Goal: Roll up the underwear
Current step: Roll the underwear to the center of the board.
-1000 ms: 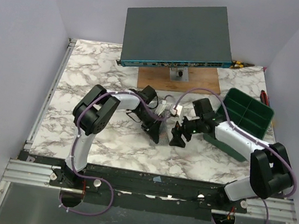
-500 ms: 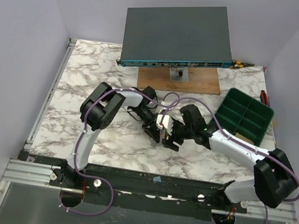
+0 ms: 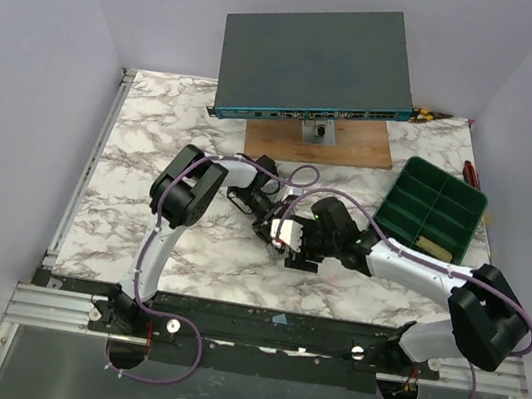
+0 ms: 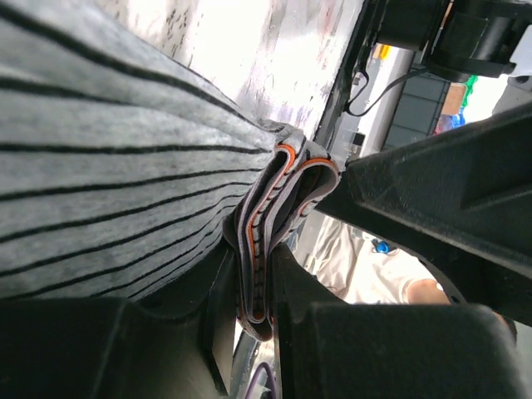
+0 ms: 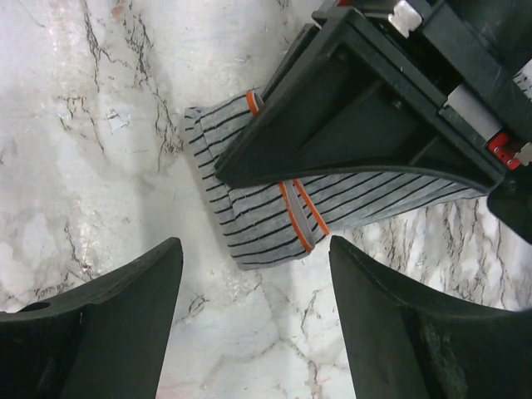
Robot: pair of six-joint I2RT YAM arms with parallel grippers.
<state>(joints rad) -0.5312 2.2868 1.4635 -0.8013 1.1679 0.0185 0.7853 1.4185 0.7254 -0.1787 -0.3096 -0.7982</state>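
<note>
- The left jaws are clamping together on a folded edge of the underwear [image 4: 100, 166]; soft grey knit with thin black stripes and orange-trimmed hems is bunching in layers between the blocky black fingers [image 4: 374, 349].
- The right jaws are standing wide apart above the garment, gripping nothing; their broad, curved black fingers [image 5: 108, 324] are flanking it.
- The underwear is lying as a flattened, folded band mid-tabletop [image 5: 75, 125]; the surface is showing glossy white marble with grey veins.
- Farther off, a green compartmented tray [image 3: 437, 208] is sitting at the right; a flat dark slab [image 3: 313, 60] is resting tilted above a wooden board [image 3: 320, 147].
</note>
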